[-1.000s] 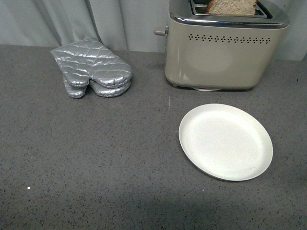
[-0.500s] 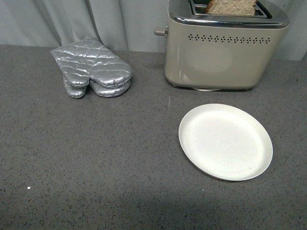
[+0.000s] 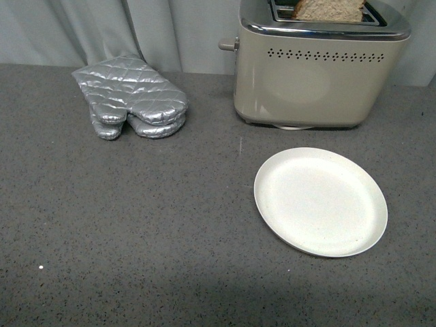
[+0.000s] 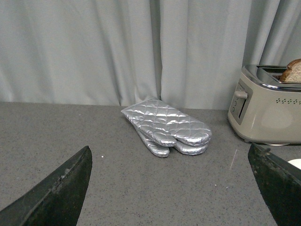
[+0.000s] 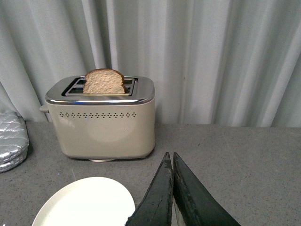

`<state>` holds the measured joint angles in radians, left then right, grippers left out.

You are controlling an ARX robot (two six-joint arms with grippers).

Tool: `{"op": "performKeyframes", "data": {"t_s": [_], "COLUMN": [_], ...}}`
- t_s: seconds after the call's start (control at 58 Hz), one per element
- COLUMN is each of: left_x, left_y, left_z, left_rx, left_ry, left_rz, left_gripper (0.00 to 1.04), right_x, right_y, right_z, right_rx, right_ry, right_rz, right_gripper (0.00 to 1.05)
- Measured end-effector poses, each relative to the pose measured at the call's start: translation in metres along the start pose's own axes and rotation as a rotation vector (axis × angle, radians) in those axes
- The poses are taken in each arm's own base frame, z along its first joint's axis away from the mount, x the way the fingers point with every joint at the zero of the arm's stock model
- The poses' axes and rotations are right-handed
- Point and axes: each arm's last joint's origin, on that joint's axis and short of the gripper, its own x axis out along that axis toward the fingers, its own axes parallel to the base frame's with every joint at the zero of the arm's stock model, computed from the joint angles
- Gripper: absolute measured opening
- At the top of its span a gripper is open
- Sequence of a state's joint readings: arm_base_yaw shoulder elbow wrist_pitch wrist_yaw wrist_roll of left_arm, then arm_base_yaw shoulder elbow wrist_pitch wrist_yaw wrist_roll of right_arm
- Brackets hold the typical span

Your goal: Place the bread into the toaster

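Grey counter, bread in toaster unchanged, left tool released, right tool clenched empty.

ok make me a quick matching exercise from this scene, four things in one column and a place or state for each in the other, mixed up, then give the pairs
Column 1
1. bread
2. white plate
3. oven mitts
4. right gripper

Column 2
A. bare, on the counter in front of the toaster
B. fingers closed together, holding nothing
C. standing in a toaster slot, top sticking out
D. silver and quilted, lying on the counter to the left of the toaster

Pairs: 1-C, 2-A, 3-D, 4-B
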<state>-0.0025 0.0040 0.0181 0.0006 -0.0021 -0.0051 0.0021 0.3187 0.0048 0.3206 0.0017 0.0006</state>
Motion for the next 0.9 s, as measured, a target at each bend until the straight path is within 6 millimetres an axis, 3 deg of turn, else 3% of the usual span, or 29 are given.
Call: {"op": "performKeyframes", "data": {"t_s": [0.897], "left_x": [0.000], "left_y": [0.000], "left_z": [0.000], "left_rx": [0.000], "left_ry": [-0.001], "left_rz": [0.000], "left_gripper": [0.98], "right_x": [-0.020], "right_y": [0.000], "right_z": [-0.003], "right_rx": [0.000], "right_ry": [0.003], "right_rz": [0.002], "right_gripper": [0.00]}}
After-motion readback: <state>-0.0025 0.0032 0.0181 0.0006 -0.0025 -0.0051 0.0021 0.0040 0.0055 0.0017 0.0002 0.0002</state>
